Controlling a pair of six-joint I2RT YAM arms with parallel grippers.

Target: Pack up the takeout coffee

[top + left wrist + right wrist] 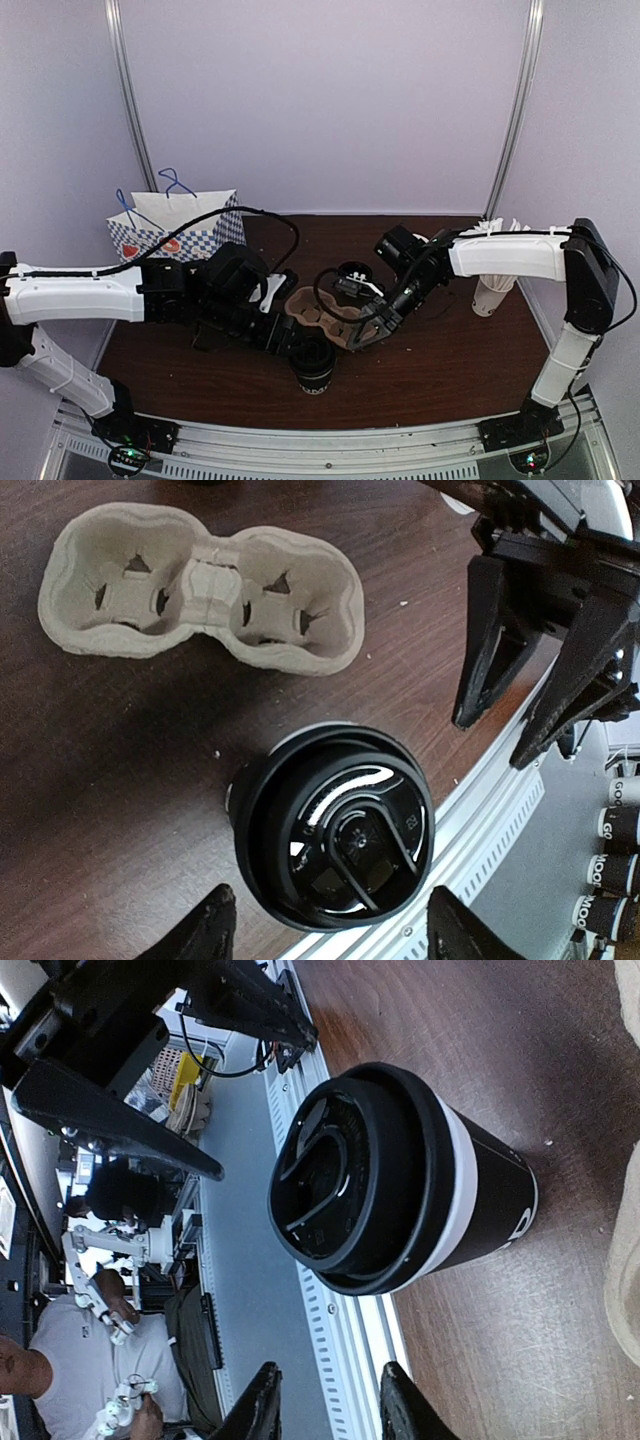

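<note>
While the small black paper cup with round black plastic lid (335, 840) stands beside the beige pulp carrier (200, 590), your left gripper (328, 905) hovers just short of it, jaws spread. Move onto it, squeeze, then lift; your right gripper (330, 1385) hangs slightly parted, empty.

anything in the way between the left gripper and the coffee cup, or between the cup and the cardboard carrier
Nothing visible. The left gripper hovers just short of the coffee cup with open jaws. Only bare table separates the cup from the carrier, whose wells are empty. The right gripper hangs off to the side of that path.
</note>
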